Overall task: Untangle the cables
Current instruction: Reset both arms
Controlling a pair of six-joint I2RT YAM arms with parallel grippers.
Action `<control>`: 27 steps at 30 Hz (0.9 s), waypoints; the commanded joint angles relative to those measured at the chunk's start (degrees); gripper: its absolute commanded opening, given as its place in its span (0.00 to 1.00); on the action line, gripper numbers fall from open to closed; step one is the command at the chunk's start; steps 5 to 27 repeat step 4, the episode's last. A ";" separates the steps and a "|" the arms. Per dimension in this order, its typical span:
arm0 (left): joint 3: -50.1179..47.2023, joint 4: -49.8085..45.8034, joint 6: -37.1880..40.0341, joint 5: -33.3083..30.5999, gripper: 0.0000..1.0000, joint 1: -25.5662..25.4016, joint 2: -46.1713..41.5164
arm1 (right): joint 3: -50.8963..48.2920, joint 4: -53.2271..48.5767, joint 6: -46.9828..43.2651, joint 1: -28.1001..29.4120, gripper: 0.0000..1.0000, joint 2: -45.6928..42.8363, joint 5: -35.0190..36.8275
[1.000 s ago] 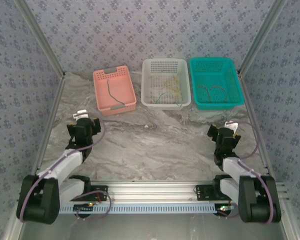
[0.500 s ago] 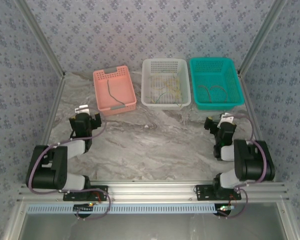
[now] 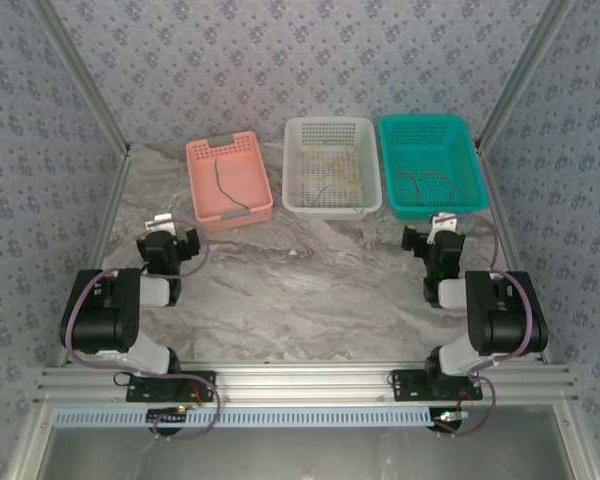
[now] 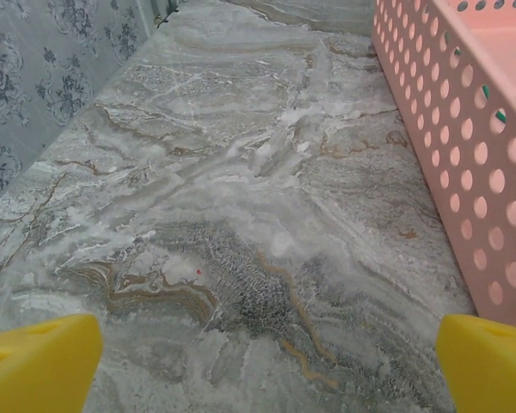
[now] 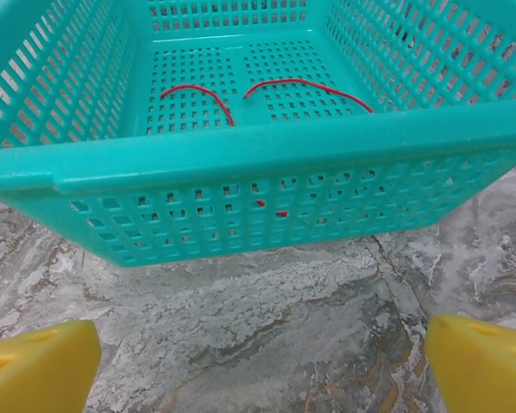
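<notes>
Left gripper [image 4: 267, 366] is spread wide with nothing between its yellow fingers [image 4: 39, 366]. It sits low over the bare marble table [image 4: 241, 215], with the perforated wall of the pink basket [image 4: 464, 129] just to its right. Right gripper [image 5: 262, 361] is also spread wide and empty, facing the near wall of the teal basket [image 5: 267, 146]. Two red cables [image 5: 303, 81] lie on that basket's floor as loose arcs, side by side and apart from each other; a speck of red also shows low through the wall's holes. In the top view, three baskets stand in a row at the far side of the table: pink on the left, white basket [image 3: 332, 130] in the middle, teal on the right. White and teal stand right beside each other, while pink is set a little apart and turned slightly. A single dark cable [image 3: 220, 185] lies curved along the pink basket's floor. Yellow and green cables [image 3: 340, 185] lie in the white basket as a loose cluster — too small to tell which strands cross. Both arms are folded back, each gripper near the front of its outer basket without touching it.
</notes>
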 commanded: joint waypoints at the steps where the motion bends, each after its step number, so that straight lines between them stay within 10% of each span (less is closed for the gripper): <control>1: 1.07 1.67 -0.64 1.02 0.99 0.35 -0.58 | 1.73 -2.02 -1.35 0.38 0.99 0.31 1.36; 27: 1.19 1.27 -0.68 1.02 0.99 0.36 -0.66 | 1.72 -2.29 -1.20 0.42 0.99 0.15 1.80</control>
